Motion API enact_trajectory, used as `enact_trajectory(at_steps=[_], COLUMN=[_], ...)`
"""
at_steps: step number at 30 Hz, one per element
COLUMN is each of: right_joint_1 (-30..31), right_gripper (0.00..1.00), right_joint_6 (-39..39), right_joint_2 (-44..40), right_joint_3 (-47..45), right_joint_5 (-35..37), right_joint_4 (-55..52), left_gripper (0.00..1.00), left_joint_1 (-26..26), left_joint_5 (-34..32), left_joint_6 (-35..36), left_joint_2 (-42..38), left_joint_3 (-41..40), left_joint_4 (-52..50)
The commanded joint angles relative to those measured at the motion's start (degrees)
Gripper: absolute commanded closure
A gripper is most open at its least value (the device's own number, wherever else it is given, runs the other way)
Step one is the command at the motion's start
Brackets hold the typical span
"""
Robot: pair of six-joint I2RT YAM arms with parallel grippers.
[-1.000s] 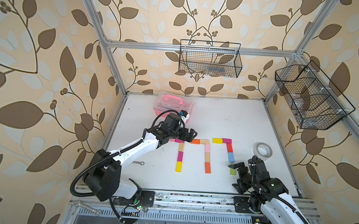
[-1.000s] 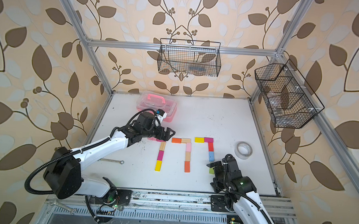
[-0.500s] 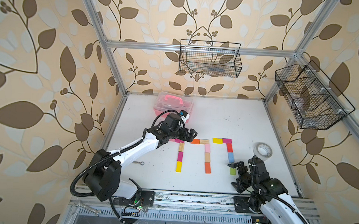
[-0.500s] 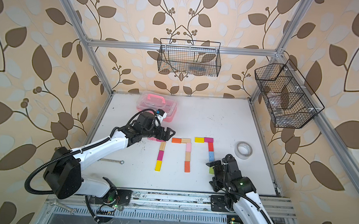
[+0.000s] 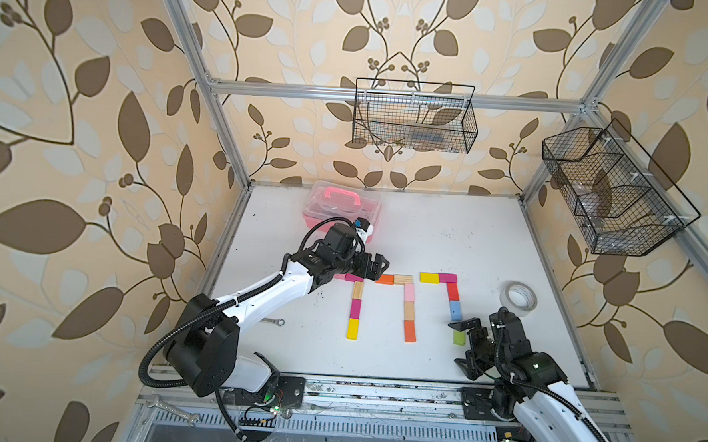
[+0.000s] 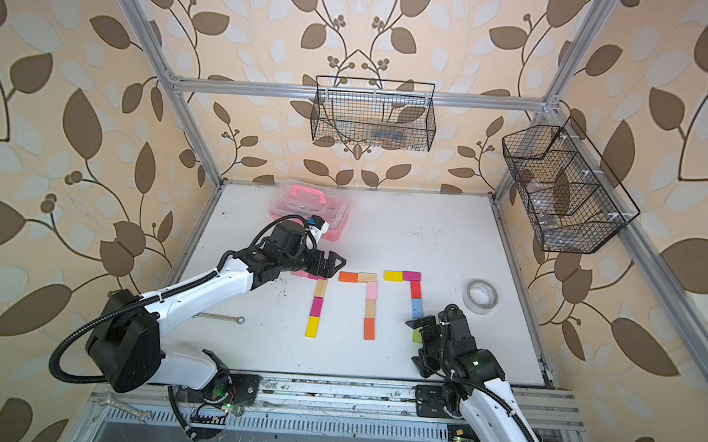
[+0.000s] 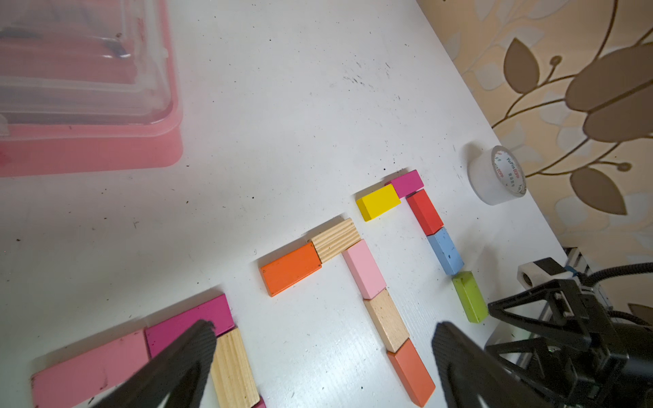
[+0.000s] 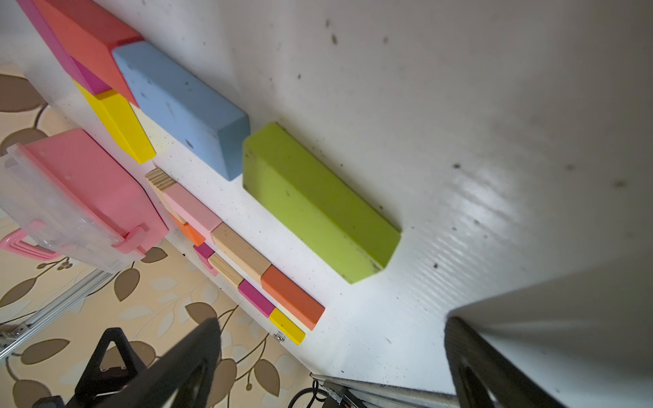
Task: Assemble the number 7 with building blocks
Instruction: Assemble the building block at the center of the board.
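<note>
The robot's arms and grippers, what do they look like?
The left arm and right arm have white shells and black joints. A black ribbed hose loops along the left arm. The left gripper and right gripper are black, with triangular open-frame fingers.

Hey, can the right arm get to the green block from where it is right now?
Probably yes. The right gripper is open and sits right by the green block, with bare table between them. Only the blue block is close, at the green block's far end, so its long sides look free.
</note>
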Motion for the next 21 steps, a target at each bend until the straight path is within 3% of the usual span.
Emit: enact_trajectory(at_steps=[1, 15, 21], right_joint_1=[-1.82, -15.09, -17.09], right_gripper=[0.0, 0.0, 0.0], right_joint_6=[3.23, -11.06, -13.28], right_joint_2=[-0.39, 8.93, 10.9], right_joint_3=[-3.57, -1.16, -0.67], right_joint_5=[2.34, -3.44, -4.27], right_joint_4=[-3.08, -1.66, -1.31], left_gripper=[0.01, 0.01, 0.01], left_joint_1=[-0.17, -0.16, -0.17], left_joint_5=[1.36, 1.36, 1.27], left_joint_6=[-0.2, -0.29, -0.2], left_joint_2=[0.32, 0.32, 0.42], left_joint_3=[1.09, 1.1, 1.15], left_joint_4=[1.7, 1.26, 1.29])
